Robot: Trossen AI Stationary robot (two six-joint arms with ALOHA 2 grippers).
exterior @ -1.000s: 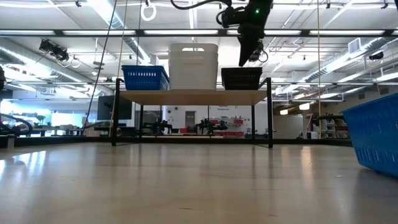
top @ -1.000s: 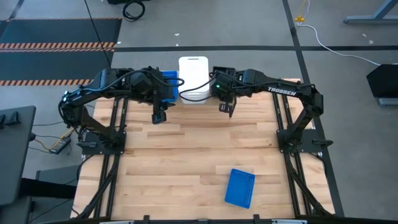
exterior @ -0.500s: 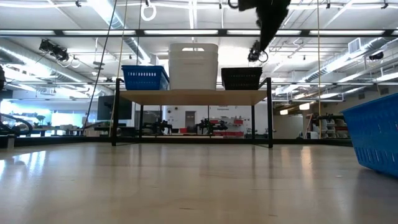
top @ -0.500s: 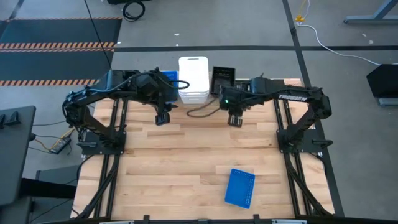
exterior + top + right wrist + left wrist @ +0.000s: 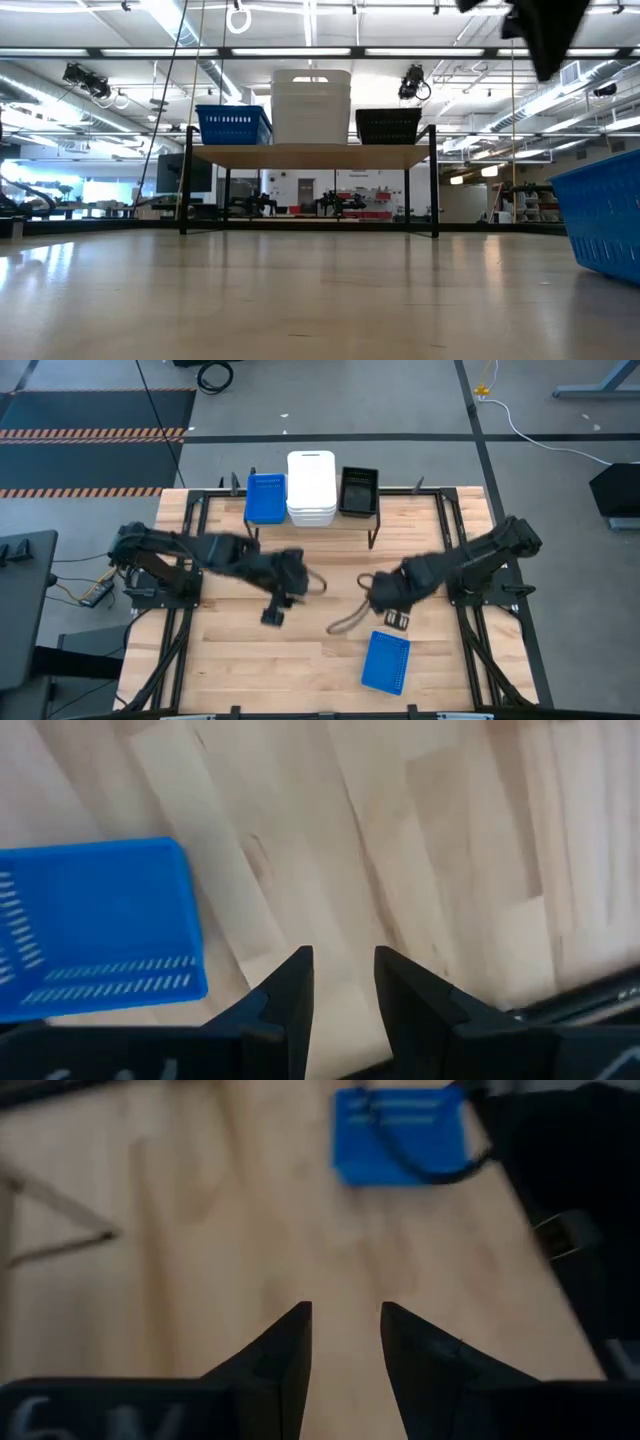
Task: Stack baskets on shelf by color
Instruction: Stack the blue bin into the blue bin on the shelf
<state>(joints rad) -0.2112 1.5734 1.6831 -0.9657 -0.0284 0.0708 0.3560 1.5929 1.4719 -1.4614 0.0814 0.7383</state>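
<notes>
The loose blue basket (image 5: 606, 225) is cut off at three o'clock in the low view — both arms blur in the high view — stack counts unreadable.

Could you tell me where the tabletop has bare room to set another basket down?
Free: the wide wood between the shelf legs and both grippers, and the near-left stretch beside the loose blue basket. Crowded: the shelf top, filled by the blue stack, white stack and black stack; also mid-table around the left gripper and right gripper.
</notes>
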